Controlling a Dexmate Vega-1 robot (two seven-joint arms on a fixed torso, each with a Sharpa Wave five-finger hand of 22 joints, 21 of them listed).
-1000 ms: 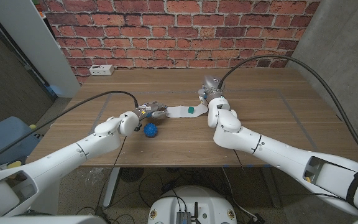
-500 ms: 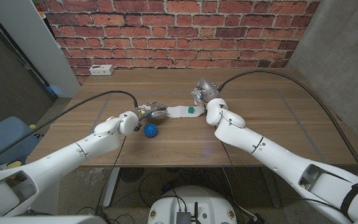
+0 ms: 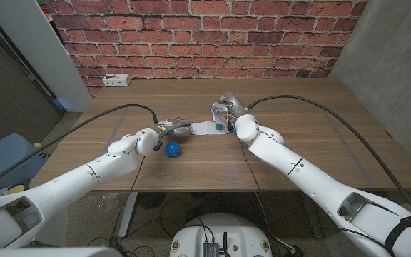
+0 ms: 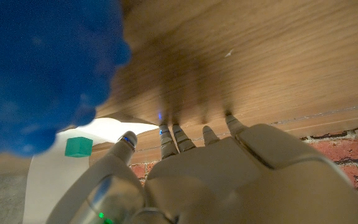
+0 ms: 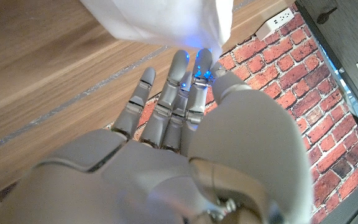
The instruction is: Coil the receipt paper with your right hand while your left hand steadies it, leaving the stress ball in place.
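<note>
A white strip of receipt paper (image 3: 204, 129) lies on the wooden table (image 3: 298, 135), with a small green square (image 3: 220, 123) on it. My right hand (image 3: 225, 111) is over the strip's right end. In the right wrist view its thumb and fingertips (image 5: 196, 62) pinch the lifted white paper (image 5: 160, 22). My left hand (image 3: 173, 126) reaches to the strip's left end with its fingers stretched out, the fingertips (image 4: 166, 132) on the wood beside the paper (image 4: 61, 171). The blue stress ball (image 3: 173, 149) sits just in front of the left hand and looms close in the left wrist view (image 4: 42, 68).
A white power strip (image 3: 116, 80) lies at the table's back left corner, by the brick wall. Black cables (image 3: 120, 111) run from both arms across the table. Bare wood stretches to the right of the right arm and along the front.
My right hand has moved left along the strip, carrying the paper's right end with it, so the flat part looks shorter. The left hand and the ball have stayed put.
</note>
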